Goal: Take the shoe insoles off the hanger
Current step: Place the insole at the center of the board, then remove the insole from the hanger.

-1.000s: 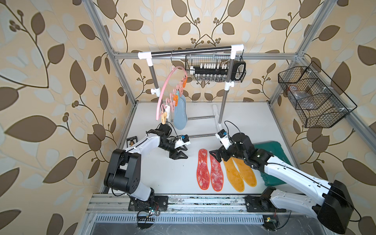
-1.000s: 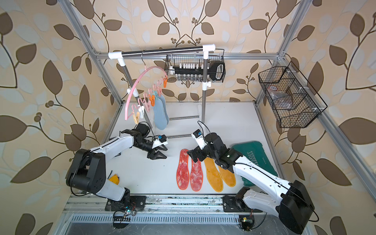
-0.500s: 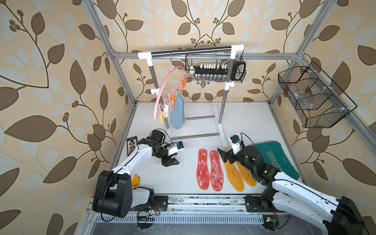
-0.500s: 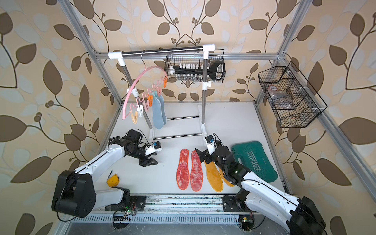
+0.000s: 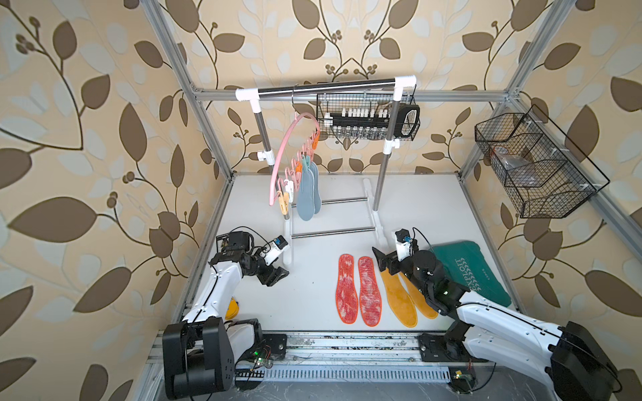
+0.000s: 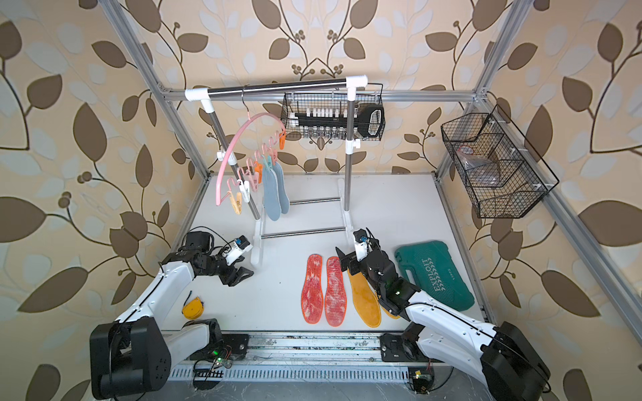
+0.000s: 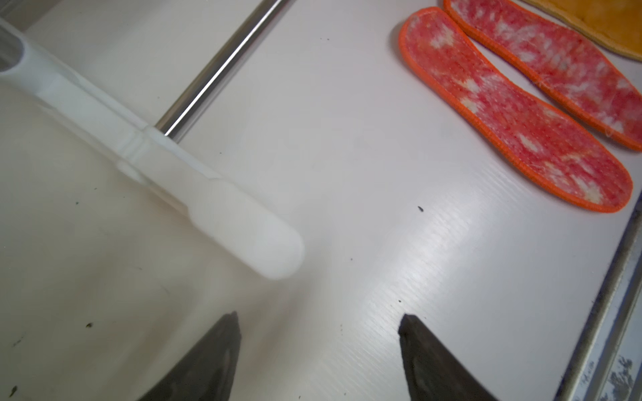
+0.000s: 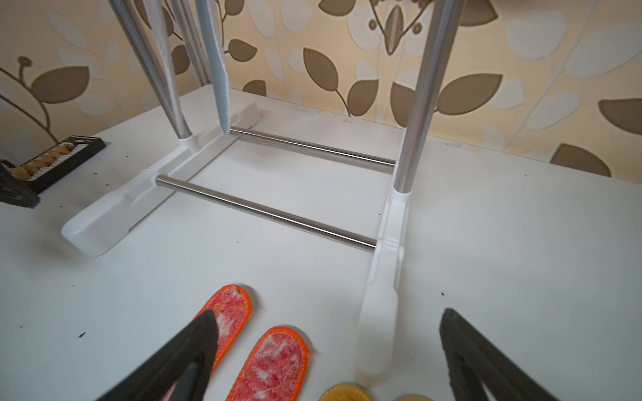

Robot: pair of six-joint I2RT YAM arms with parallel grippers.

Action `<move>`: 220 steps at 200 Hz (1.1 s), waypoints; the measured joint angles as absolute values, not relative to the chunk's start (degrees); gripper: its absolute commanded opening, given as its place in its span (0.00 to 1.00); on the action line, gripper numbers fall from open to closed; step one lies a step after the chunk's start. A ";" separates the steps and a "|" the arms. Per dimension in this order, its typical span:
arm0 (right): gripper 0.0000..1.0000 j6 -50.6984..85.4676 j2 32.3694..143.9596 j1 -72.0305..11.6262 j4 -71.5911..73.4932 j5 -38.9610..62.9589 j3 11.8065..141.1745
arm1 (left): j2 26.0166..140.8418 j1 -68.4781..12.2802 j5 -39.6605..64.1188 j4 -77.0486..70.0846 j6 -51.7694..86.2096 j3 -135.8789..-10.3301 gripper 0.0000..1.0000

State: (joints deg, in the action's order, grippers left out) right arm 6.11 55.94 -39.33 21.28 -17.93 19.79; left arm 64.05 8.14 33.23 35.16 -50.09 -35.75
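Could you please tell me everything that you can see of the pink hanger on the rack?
The hanger is a thin pink plastic arch with a wavy lower rail. Its metal hook sits over the rack's steel top bar, so it hangs clear of the table. Small clips in orange, pink, white and teal line the rail. Two grey-blue insoles dangle from clips near the middle; the other clips look empty.

the thin pink hanger (image 5: 289, 172) hangs by its metal hook, high up and beyond the left tool (image 5: 279, 276); the grey-blue insoles (image 5: 307, 194) dangle toe-down from its clips, close together, the other clips bare. the red-and-white insoles (image 5: 347, 290) lie flat on the bench (image 5: 312, 225), side by side, between both tools. the orange-yellow insoles (image 5: 399, 298) lie flat just beside them, partly under the right tool (image 5: 384, 260)
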 measured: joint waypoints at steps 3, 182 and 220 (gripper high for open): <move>0.98 6.26 56.25 -39.22 21.28 -18.33 19.77 | 64.05 8.71 33.58 34.81 -49.67 -35.75 0.83; 0.89 1.91 85.45 -42.02 30.68 9.85 43.62 | 56.69 23.68 43.42 18.06 -31.51 -30.94 0.99; 0.88 1.87 91.96 -42.52 34.74 12.03 50.52 | 56.66 23.68 44.12 18.22 -31.68 -30.94 0.99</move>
State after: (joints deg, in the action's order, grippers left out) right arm 1.87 91.96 -42.52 34.74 12.03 50.52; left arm 56.66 23.68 44.12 18.22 -31.68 -30.94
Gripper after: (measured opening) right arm 0.882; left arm 0.989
